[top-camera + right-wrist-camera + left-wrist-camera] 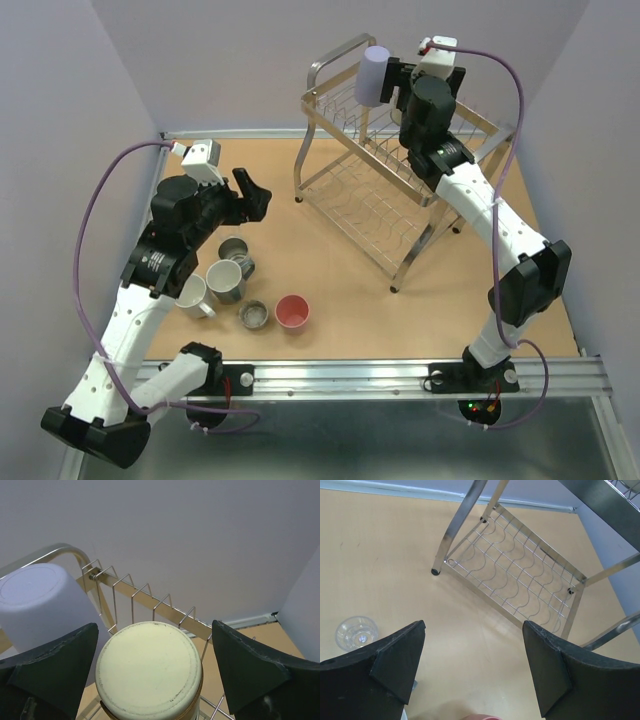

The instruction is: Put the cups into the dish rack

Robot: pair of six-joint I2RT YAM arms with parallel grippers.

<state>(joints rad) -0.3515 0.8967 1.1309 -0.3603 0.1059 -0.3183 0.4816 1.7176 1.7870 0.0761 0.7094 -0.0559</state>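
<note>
Seeing only through the right wrist camera: upturned cream cup [149, 672] on the dish rack [150, 601], centred between the wide-spread jaws of the right gripper [154, 627], beside an inverted lavender cup [40, 605]. Hidden under that wrist from overhead. Above the table, left gripper [474, 625] gaping, holding nothing, facing the rack's lower tier; white mug [195, 295] and pink cup [292, 312] standing nearby.

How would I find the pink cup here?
From the chrome dish rack, look toward the near-left cluster of cups by the left arm. The pink cup stands at its right end; its neighbours are white, grey or shiny metal.
</note>
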